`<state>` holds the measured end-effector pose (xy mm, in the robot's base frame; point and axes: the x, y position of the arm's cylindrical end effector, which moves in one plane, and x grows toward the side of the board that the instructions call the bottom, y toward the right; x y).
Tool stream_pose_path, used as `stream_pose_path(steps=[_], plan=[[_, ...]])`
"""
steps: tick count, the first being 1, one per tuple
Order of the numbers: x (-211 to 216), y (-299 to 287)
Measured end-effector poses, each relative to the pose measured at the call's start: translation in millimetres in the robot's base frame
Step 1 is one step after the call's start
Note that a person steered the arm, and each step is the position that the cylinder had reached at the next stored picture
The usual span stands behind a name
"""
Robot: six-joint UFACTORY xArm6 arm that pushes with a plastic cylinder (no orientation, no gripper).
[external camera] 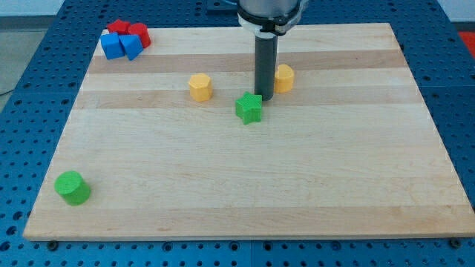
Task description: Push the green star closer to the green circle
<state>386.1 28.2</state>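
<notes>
My rod stands upright from the view's top, and my tip (263, 96) rests just at the upper right edge of the green star (249, 108) — touching or nearly so. It holds nothing. The green circle (73, 187) sits well apart, at the board's (297, 185) lower left. No writing shows.

Board (245, 178) pale wood w/ visible grain, smooth matt; blocks e.g. green star (249, 108) look matt plastic.

Rod (264, 63) hides yellow block (285, 77) partly — arm cropped.
</notes>
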Motion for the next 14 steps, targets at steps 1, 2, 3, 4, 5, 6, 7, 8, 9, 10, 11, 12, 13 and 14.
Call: stream_pose_path(steps=[1,2,3,4,5,6,7,8,9,10,11,12,13,14], plan=[[31.9,-17.0],[47.9,-61.4],[47.9,-79.4],[47.9,-22.2],[60.4,5.5],[74.0,-36.6],[74.6,-113.0],[74.7,-188.4],[74.7,-200.4],[74.7,-150.2],[76.3,-107.5],[89.5,-118.1],[94.0,-168.4],[94.0,-211.3]])
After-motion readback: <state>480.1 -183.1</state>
